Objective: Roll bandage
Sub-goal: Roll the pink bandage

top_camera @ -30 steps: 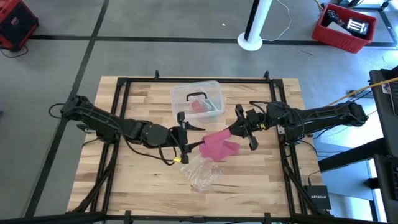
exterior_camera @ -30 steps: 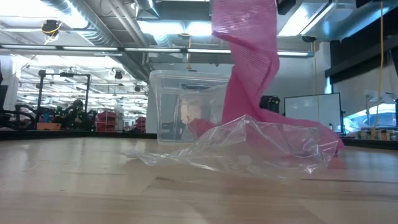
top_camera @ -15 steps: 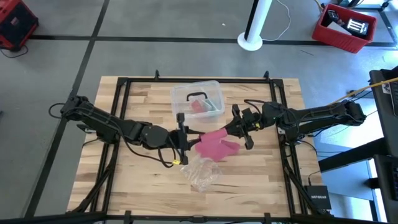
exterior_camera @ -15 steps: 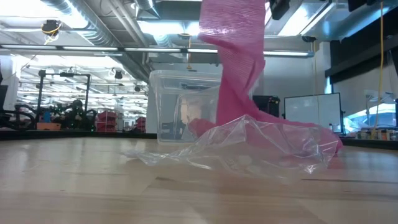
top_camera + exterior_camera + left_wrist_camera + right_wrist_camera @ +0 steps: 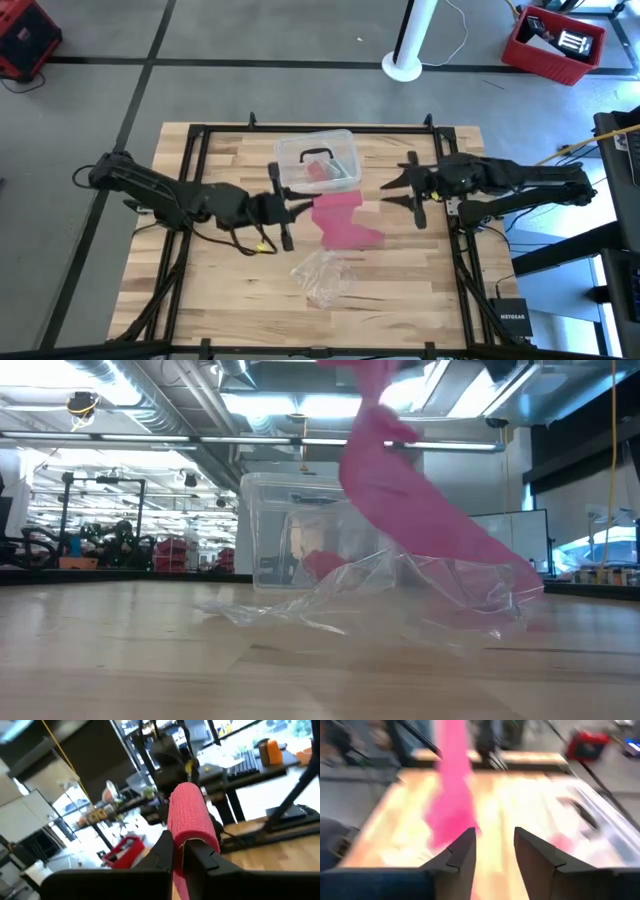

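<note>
The pink bandage [image 5: 345,220] stretches from my left gripper [image 5: 303,208] down toward the table's right, where its lower end [image 5: 368,238] lies on the wood. In the low view the bandage [image 5: 400,490] slants down behind the clear wrapper. My left gripper [image 5: 179,851] is shut on its upper end. My right gripper [image 5: 392,193] stands open to the right of the bandage and touches nothing. In the right wrist view the bandage [image 5: 451,795] shows beyond the gripper's [image 5: 495,851] spread fingers. My left gripper pinches the bandage's upper end [image 5: 186,832] between its two fingers [image 5: 166,851]. The fingers lie level and come from the table's left. The strip bulges above the fingertips, then hangs away slanting, with its lower end [image 5: 500,565] on the table.
A clear plastic box [image 5: 317,160] with pink and green contents stands just beyond the bandage. A crumpled clear wrapper [image 5: 322,277] lies on the near side of it. Black frame rails [image 5: 200,135] border the wooden table.
My left gripper has shut on the bandage's upper end and risen with it. My right gripper has opened, let go of the bandage and drawn back toward the table's right edge. The bandage, which hung upright from the right gripper, now slants from the left gripper.
</note>
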